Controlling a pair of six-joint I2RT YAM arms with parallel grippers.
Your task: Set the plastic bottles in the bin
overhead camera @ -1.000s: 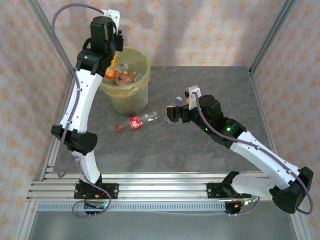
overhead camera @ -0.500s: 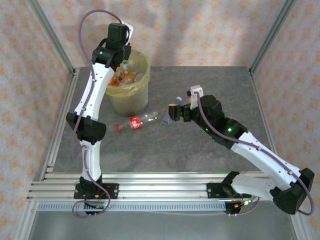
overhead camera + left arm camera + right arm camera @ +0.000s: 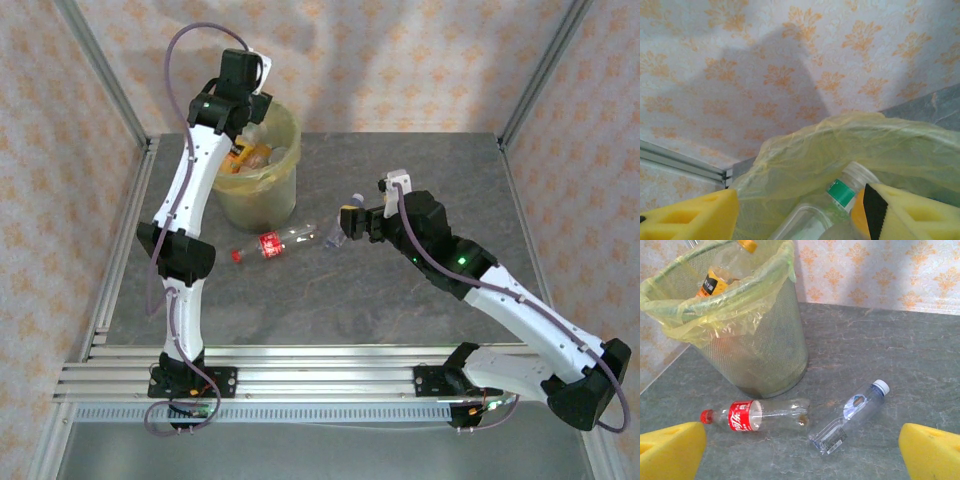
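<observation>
My left gripper [image 3: 801, 200] hangs over the bin [image 3: 262, 195], at the back left of the table [image 3: 430, 170]. Its yellow fingers stand apart, and nothing is between them. The bin under it is piled high with plastic bottles. One with an orange label [image 3: 240, 151] sticks up by the rim. So I think the drop on this side is done.

Two bottles lie on the table, one in front of the bin and one to its front right. The red-label bottle [image 3: 760, 415] lies on its side near the bin's wall, not touching it. The clear bottle with the pale cap [image 3: 847, 415] lies just beside it, the two bottoms almost meeting. My right gripper [image 3: 800, 455] hovers near them, wide open and holding nothing.

I think the next move is to pick one up. I must come down across its middle and squeeze. The bin's wall is close to the red one, so I must mind it. The clear one has more bare table around it, and the right side is open.
</observation>
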